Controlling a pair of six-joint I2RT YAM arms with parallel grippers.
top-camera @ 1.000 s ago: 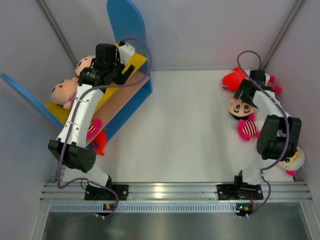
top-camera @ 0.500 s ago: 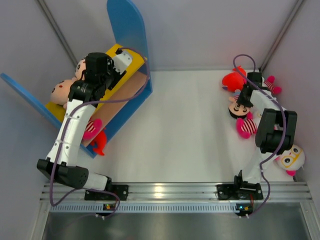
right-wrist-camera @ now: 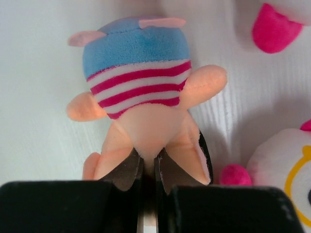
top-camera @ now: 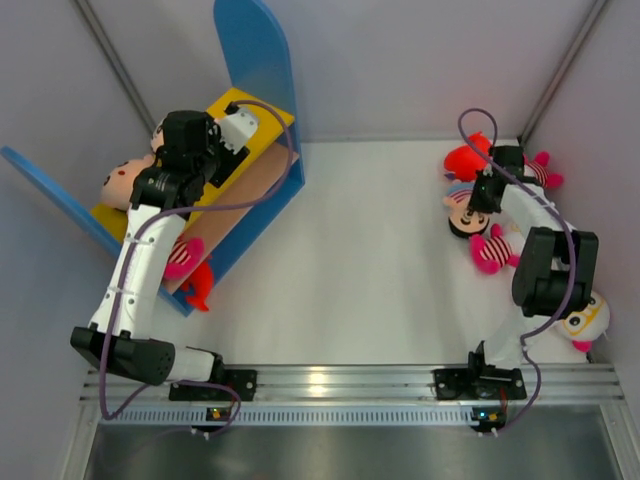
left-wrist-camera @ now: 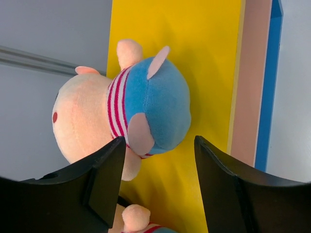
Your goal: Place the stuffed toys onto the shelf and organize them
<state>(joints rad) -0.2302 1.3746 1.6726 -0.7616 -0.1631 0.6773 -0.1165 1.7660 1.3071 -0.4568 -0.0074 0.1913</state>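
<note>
Right gripper [right-wrist-camera: 148, 165] pinches tight the head of a striped doll [right-wrist-camera: 138, 63] lying on the table [top-camera: 380, 260] near the right wall. Left gripper [left-wrist-camera: 159, 144] hangs with jaws apart over a second doll [left-wrist-camera: 150, 102] lying on the yellow board [left-wrist-camera: 209, 48] of the shelf [top-camera: 258, 55].

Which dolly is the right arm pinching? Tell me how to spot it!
Look at the far right corner of the table, by the red plush. There the right tool is shut on a peach-skinned doll in a striped shirt and blue pants; its neighbour is white-faced with yellow glasses.
</note>
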